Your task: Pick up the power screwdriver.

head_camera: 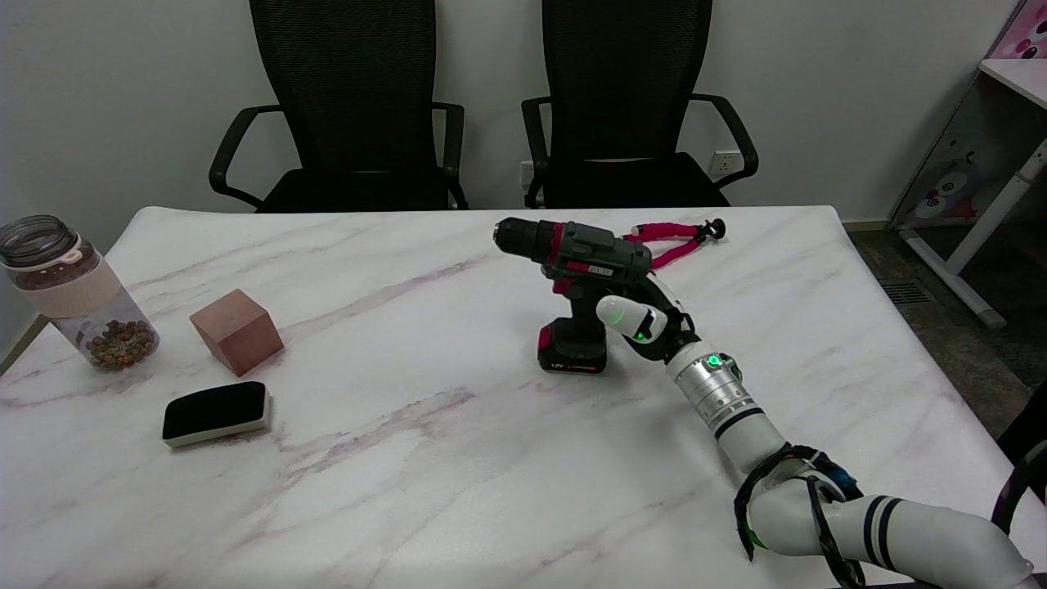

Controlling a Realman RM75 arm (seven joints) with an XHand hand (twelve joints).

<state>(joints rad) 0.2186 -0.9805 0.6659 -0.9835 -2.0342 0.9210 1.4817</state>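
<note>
The power screwdriver [577, 262], dark grey with red trim and a black battery foot, stands upright on the marble table [409, 458] right of centre, its chuck pointing left. My right hand [646, 319] is at the right side of its handle, under the rear of the body. The white thumb [617, 312] reaches to the handle's near right edge. The other fingers go behind the handle and are mostly hidden. I see no closed grip, and the tool's foot rests on the table.
A pink-and-black flexible tripod [675, 237] lies just behind the screwdriver. At the left are a jar [78, 294] with brown bits, a reddish wooden cube [237, 331] and a black eraser [215, 413]. Two black office chairs [491, 106] stand beyond the far edge.
</note>
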